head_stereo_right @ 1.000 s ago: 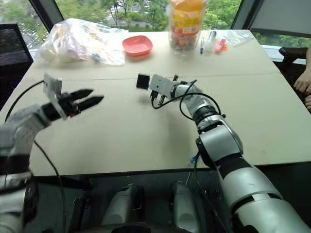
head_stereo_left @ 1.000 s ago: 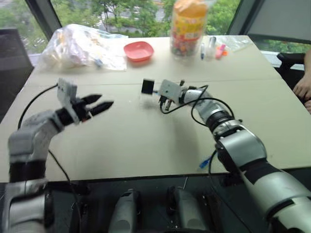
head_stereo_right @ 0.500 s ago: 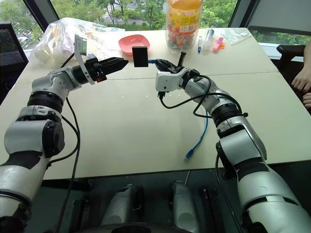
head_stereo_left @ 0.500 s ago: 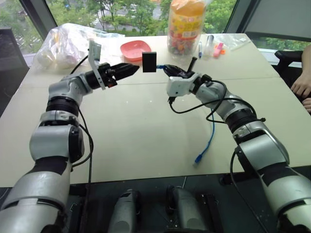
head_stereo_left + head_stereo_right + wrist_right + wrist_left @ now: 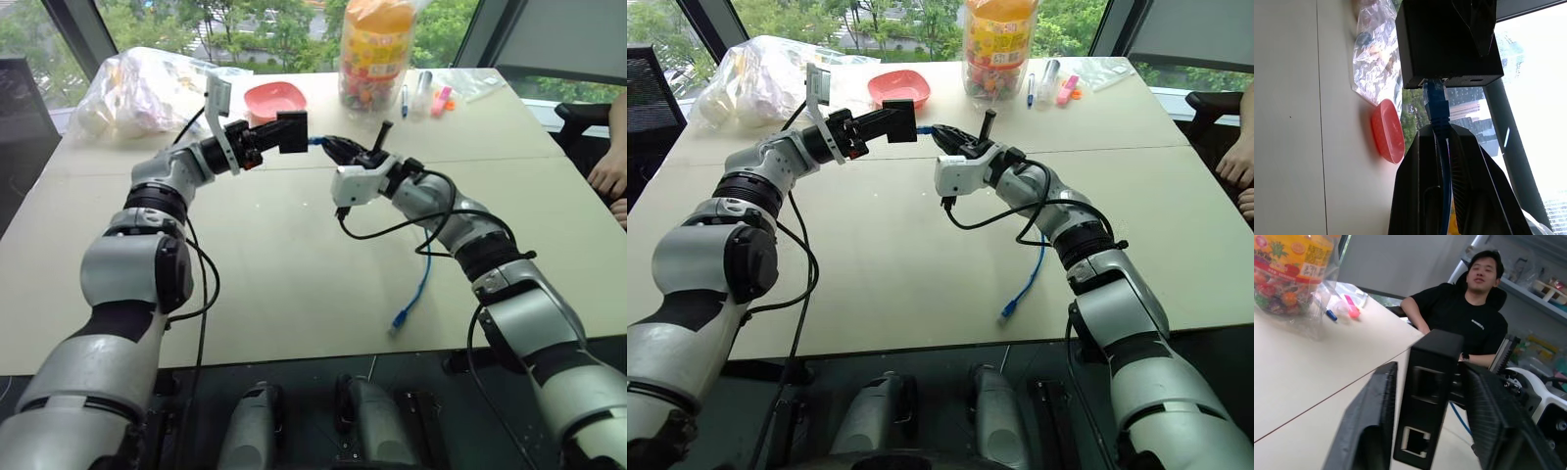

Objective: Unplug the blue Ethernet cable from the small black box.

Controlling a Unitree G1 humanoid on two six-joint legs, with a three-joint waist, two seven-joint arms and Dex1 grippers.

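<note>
Left claw (image 5: 884, 125) closing around the small black box (image 5: 899, 119) above the desk (image 5: 901, 255), toward its far edge; right claw (image 5: 1439, 142) pressed onto the blue Ethernet cable (image 5: 1436, 105), plug seated in the box. Tall candy jar (image 5: 997, 44) at the far edge, label print too small to read.

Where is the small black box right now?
The small black box is held above the table between the left gripper and the right gripper, near the red bowl, blue Ethernet cable still plugged in.
</note>
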